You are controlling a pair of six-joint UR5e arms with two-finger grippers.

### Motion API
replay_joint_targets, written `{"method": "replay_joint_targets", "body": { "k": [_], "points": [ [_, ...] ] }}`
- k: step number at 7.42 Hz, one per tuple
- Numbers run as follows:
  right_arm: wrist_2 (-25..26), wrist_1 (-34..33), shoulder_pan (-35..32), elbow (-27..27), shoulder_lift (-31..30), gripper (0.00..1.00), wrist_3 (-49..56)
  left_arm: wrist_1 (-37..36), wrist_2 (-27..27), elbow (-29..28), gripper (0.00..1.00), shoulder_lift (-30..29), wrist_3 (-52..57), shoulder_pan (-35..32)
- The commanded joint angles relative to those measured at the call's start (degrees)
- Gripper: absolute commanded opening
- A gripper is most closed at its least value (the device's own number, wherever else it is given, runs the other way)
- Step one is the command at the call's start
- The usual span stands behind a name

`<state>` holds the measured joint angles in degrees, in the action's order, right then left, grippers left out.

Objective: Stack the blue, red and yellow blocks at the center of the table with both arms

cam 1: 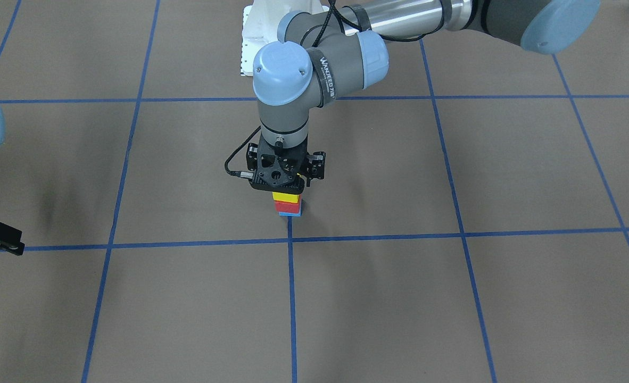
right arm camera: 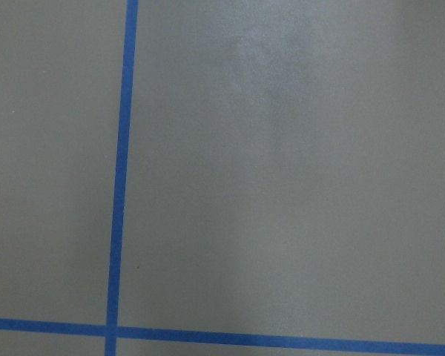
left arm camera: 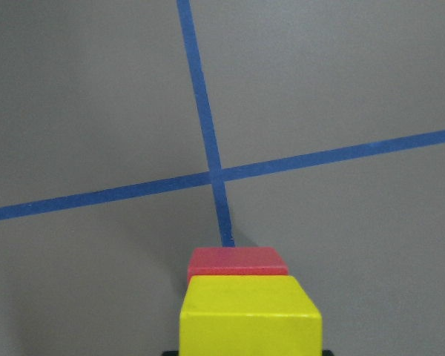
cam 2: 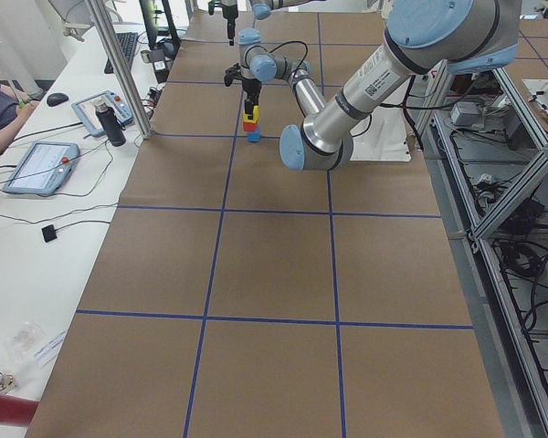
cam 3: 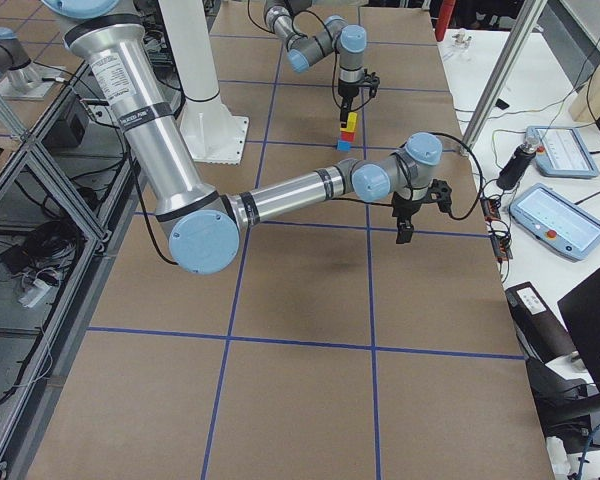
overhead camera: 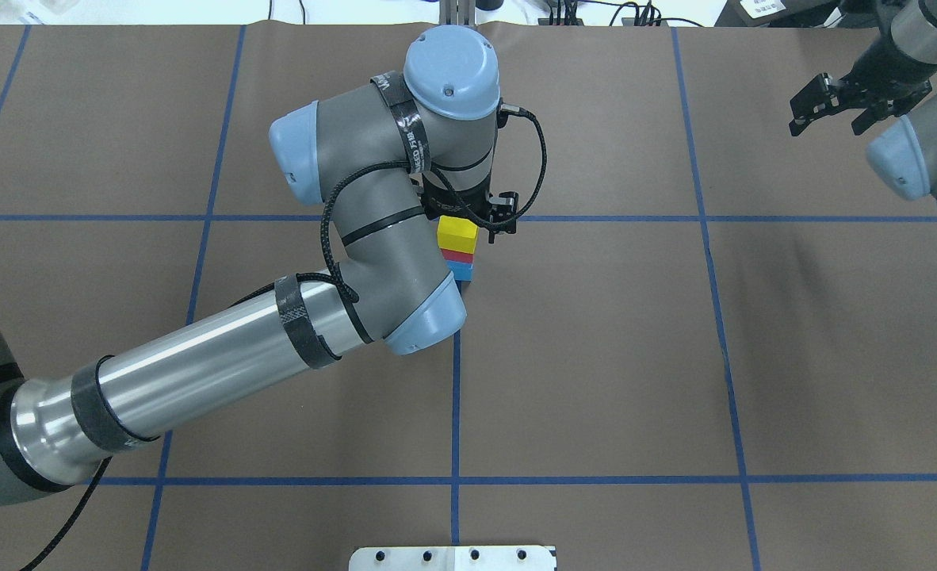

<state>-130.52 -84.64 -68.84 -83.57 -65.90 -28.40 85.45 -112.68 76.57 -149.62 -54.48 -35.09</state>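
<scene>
A stack stands near the central tape crossing: the blue block (cam 1: pixel 290 214) at the bottom, the red block (cam 1: pixel 289 207) on it and the yellow block (cam 1: pixel 286 197) on top. The stack also shows in the overhead view (overhead camera: pixel 457 235) and the left wrist view (left arm camera: pixel 248 319). My left gripper (cam 1: pixel 281 183) hangs straight down right over the yellow block. Its fingers look spread, clear of the block's sides. My right gripper (overhead camera: pixel 829 107) is open and empty, far off at the table's edge.
Brown table cover with a blue tape grid (cam 1: pixel 291 239). The left arm's forearm (overhead camera: pixel 223 357) reaches across the near left half of the table. The white robot base plate (cam 1: pixel 253 37) is at the robot's side. Operators' tablets (cam 3: pixel 560 215) lie beyond the far edge.
</scene>
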Motion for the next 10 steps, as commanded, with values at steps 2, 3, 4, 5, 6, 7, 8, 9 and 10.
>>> {"method": "replay_joint_targets", "body": {
  "k": [2, 3, 4, 5, 6, 7, 8, 9, 10],
  "points": [
    [-0.26, 0.0, -0.5, -0.1, 0.07, 0.99, 0.1, -0.99, -0.35, 2.52, 1.0, 0.03, 0.25, -2.77],
    [0.0, 0.09, -0.5, -0.18, 0.07, 0.99, 0.1, -5.08, -2.09, 5.75, 1.0, 0.03, 0.77, -5.92],
    [0.09, 0.0, -0.85, -0.19, -0.02, 0.99, 0.18, -8.25, -2.98, 12.23, 1.0, 2.29, 1.21, -9.35],
    [0.0, 0.0, -1.46, -0.1, -0.02, 0.99, 0.27, -8.46, -6.38, 19.95, 1.0, 9.97, 6.26, -14.08],
    [0.61, 0.0, -1.64, -0.53, -0.1, 0.99, 0.1, -8.55, -9.63, 28.29, 1.0, 21.27, 16.58, -19.09],
    [2.79, 0.0, -1.12, -0.28, -0.02, 0.99, -0.16, -7.85, -10.28, 35.16, 1.0, 32.35, 20.43, -23.14],
    [3.68, 0.09, -1.47, -0.97, -1.23, 0.99, 0.18, -7.76, -10.46, 35.23, 1.0, 36.64, 23.16, -29.71],
    [6.21, 0.18, -1.47, -0.45, -3.16, 0.99, 0.01, -8.28, -10.81, 33.06, 1.0, 41.64, 35.98, -35.95],
    [7.72, 1.22, -3.21, -0.8, -3.7, 0.99, 0.18, -7.76, -11.77, 29.03, 1.0, 45.26, 46.29, -39.93]
  ]
}}
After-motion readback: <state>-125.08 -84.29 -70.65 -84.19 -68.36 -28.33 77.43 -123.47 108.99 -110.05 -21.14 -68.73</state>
